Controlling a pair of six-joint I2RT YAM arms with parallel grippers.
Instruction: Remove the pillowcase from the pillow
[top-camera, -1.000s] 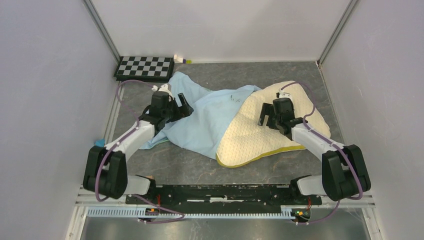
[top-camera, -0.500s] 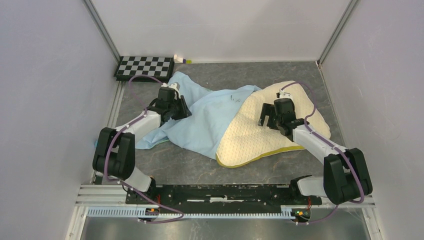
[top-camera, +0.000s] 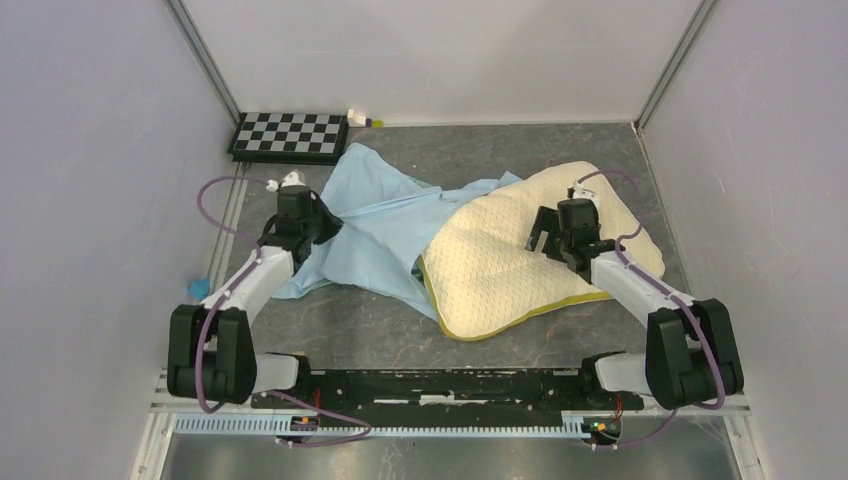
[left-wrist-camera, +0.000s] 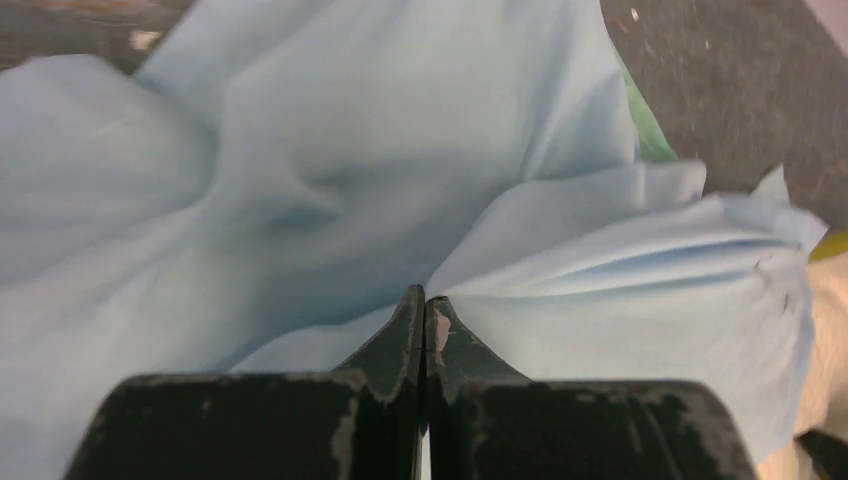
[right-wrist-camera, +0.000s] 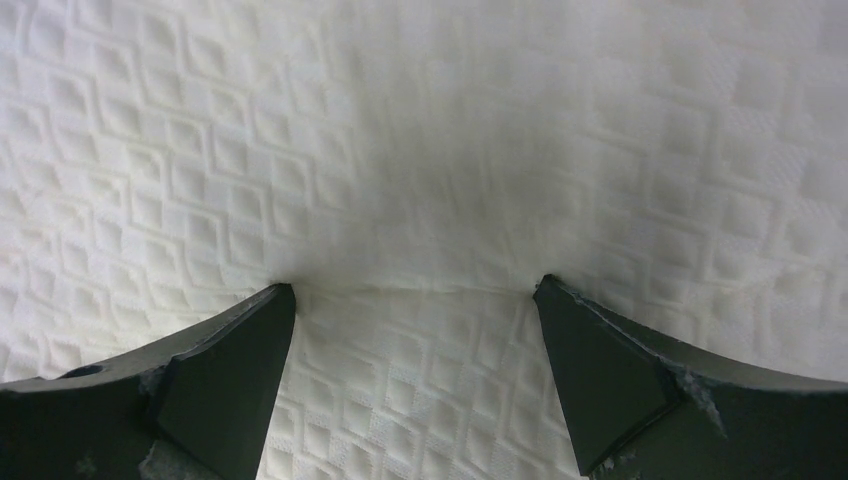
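- Along the bottom of the top view runs a black mounting rail (top-camera: 440, 385), with both arm bases on it, left and right.
- Above it lies a bare strip of grey table (top-camera: 350, 335). A small blue scrap (top-camera: 200, 287) sits at its left edge, beside the left arm and apart from the cloth.
- The pillow (top-camera: 510, 265) lies right of centre, cream and dimpled, almost wholly bare. A mustard band (top-camera: 560, 303) shows along its lower edge.
- The right pincer (top-camera: 545, 232) is on the pillow's upper right part. In its wrist view the jaws stand wide apart, holding nothing, with both tips pressed into the quilted top of the pillow (right-wrist-camera: 450, 130), which dents between them.
- The pillowcase (top-camera: 385, 225) is spread crumpled at centre left. Its right edge meets the pillow's left side and one strip overlaps the upper left corner. Whether any of the pillow is inside cannot be told.
- The left pincer (top-camera: 322, 222) is at the pillowcase's left edge. In its wrist view the jaws are closed tight on a fold of blue cloth, which puckers out from the tips (left-wrist-camera: 425, 300). A green flap (left-wrist-camera: 645, 135) shows at the upper right of that view.
- Further back, in the upper left, a checkerboard (top-camera: 290, 135) lies flat, just beyond the cloth's far corner.
- A small white and yellow-green thing (top-camera: 362, 118) lies by the back wall, right of the board.
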